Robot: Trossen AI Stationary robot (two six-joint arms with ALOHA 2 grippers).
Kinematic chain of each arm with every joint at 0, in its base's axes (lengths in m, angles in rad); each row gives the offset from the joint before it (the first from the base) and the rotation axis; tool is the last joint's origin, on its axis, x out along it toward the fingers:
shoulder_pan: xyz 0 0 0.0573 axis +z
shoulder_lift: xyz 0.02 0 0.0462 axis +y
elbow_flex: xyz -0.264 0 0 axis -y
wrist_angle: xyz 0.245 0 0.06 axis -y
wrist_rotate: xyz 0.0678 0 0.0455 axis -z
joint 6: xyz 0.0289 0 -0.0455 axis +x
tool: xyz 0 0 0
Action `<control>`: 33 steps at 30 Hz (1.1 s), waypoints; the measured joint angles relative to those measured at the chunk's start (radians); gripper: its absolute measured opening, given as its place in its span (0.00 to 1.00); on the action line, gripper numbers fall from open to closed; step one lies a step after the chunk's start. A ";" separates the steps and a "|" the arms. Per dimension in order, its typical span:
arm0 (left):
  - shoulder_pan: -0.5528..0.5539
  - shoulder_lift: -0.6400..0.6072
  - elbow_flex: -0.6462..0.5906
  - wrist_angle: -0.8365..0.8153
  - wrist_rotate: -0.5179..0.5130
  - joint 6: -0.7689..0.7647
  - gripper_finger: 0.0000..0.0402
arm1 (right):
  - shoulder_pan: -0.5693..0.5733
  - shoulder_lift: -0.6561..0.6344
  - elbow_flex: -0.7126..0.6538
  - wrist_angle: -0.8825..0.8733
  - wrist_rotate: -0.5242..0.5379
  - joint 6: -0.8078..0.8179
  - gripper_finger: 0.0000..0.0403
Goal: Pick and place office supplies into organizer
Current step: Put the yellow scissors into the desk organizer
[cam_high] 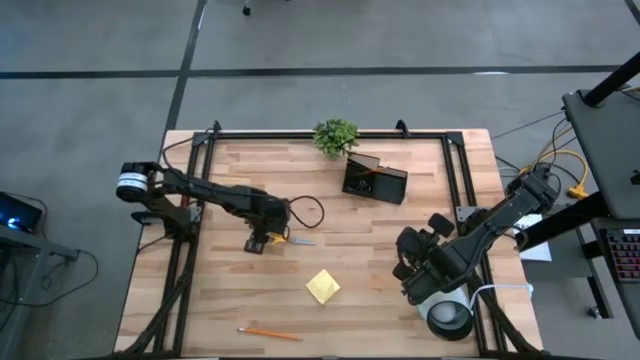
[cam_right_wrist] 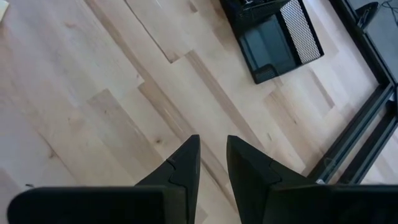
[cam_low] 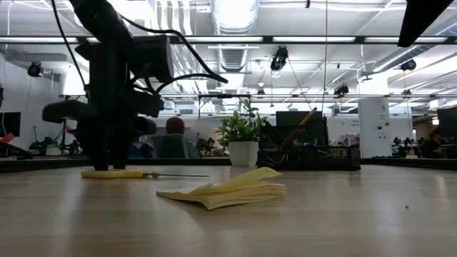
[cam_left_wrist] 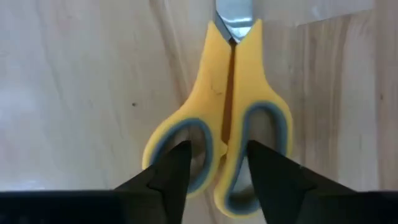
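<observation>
The left gripper (cam_left_wrist: 217,165) stands over the yellow-handled scissors with grey-lined finger loops (cam_left_wrist: 219,118), its two dark fingers (cam_left_wrist: 171,171) spread and reaching down into the loops, not yet pinching the plastic. The scissors lie flat on the pale wooden table (cam_high: 400,290), left of centre (blades pointing away from the arm). A square yellow sticky-note pad (cam_high: 322,286) lies near the middle, an orange pencil (cam_high: 268,332) at the near edge. The black wire-mesh organizer (cam_high: 375,179) sits at the far side beside a small green plant (cam_high: 335,136). The right gripper (cam_right_wrist: 213,163) hovers over bare wood, fingers slightly apart, holding nothing.
</observation>
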State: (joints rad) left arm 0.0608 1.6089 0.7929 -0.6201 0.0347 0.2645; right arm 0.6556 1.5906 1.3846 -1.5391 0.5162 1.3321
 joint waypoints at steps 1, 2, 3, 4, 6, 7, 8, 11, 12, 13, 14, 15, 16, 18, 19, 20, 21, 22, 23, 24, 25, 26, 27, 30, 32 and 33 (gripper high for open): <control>0.000 0.000 0.000 0.003 -0.011 0.001 0.33 | 0.000 0.000 0.000 0.000 -0.001 0.000 0.17; 0.000 0.001 -0.002 0.008 -0.023 0.002 0.30 | 0.000 0.000 0.000 0.000 0.000 0.000 0.17; -0.001 0.001 -0.005 0.018 -0.035 0.004 0.26 | 0.000 0.000 0.000 0.000 -0.001 0.000 0.17; -0.001 0.001 -0.008 0.032 -0.047 0.005 0.22 | 0.000 0.000 0.000 0.000 -0.001 0.000 0.17; -0.001 0.004 -0.010 0.055 -0.070 0.005 0.15 | 0.000 0.000 0.000 0.000 -0.001 -0.002 0.17; 0.000 0.005 -0.010 0.063 -0.080 0.005 0.14 | 0.000 0.000 0.000 -0.001 -0.001 -0.005 0.17; 0.000 0.005 -0.008 0.065 -0.088 0.007 0.14 | 0.000 0.000 0.000 -0.001 0.000 -0.009 0.17; 0.000 -0.003 0.007 0.051 -0.110 0.038 0.14 | 0.000 0.000 -0.001 -0.001 0.000 -0.029 0.17; 0.000 -0.011 0.022 0.032 -0.126 0.056 0.14 | 0.000 0.000 -0.001 -0.001 0.000 -0.031 0.17; 0.000 -0.018 0.040 0.001 -0.148 0.078 0.14 | 0.000 0.000 -0.001 -0.002 0.000 -0.031 0.17; 0.000 -0.026 0.057 -0.029 -0.189 0.098 0.14 | 0.000 0.000 -0.001 -0.002 0.000 -0.031 0.17; 0.002 -0.032 0.079 -0.070 -0.254 0.120 0.14 | 0.000 0.000 -0.001 -0.002 0.000 -0.031 0.17; 0.006 -0.041 0.108 -0.110 -0.294 0.148 0.14 | 0.000 0.000 -0.001 -0.002 0.000 -0.031 0.17; 0.006 -0.066 0.190 -0.152 -0.385 0.213 0.14 | 0.000 0.000 -0.001 -0.002 0.000 -0.029 0.17; 0.005 -0.074 0.235 -0.173 -0.418 0.251 0.14 | 0.000 0.000 -0.001 -0.002 0.000 -0.026 0.17; 0.005 -0.081 0.279 -0.205 -0.454 0.291 0.14 | 0.000 0.000 -0.001 -0.002 0.000 -0.023 0.17; 0.008 -0.084 0.322 -0.232 -0.486 0.338 0.14 | 0.000 0.000 -0.001 -0.002 0.000 -0.022 0.17; 0.012 -0.084 0.367 -0.243 -0.520 0.400 0.14 | 0.000 0.000 -0.001 -0.003 0.000 -0.018 0.17; 0.016 -0.084 0.414 -0.235 -0.566 0.471 0.14 | 0.000 0.000 -0.001 -0.006 0.000 -0.008 0.17; 0.024 -0.084 0.462 -0.226 -0.608 0.548 0.14 | 0.000 0.000 -0.001 -0.010 0.000 0.001 0.17; 0.034 -0.084 0.507 -0.220 -0.647 0.637 0.14 | 0.001 0.000 -0.001 -0.012 0.000 0.011 0.17; 0.046 -0.077 0.551 -0.213 -0.685 0.728 0.14 | 0.001 0.000 -0.001 -0.015 0.000 0.025 0.17; 0.061 -0.068 0.592 -0.195 -0.720 0.823 0.14 | 0.001 0.000 -0.001 -0.021 0.000 0.033 0.17; 0.116 -0.023 0.691 -0.104 -0.789 1.065 0.14 | 0.001 0.000 -0.001 -0.026 0.000 0.053 0.17; 0.162 0.015 0.759 -0.071 -0.801 1.104 0.14 | 0.002 0.001 -0.001 -0.026 0.000 0.054 0.17; 0.181 0.033 0.788 -0.071 -0.813 1.118 0.14 | 0.003 0.001 -0.001 -0.026 0.000 0.055 0.17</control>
State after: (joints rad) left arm 0.2414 1.6421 1.5806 -0.6912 -0.7781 1.3827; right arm 0.6582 1.5917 1.3834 -1.5654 0.5163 1.3872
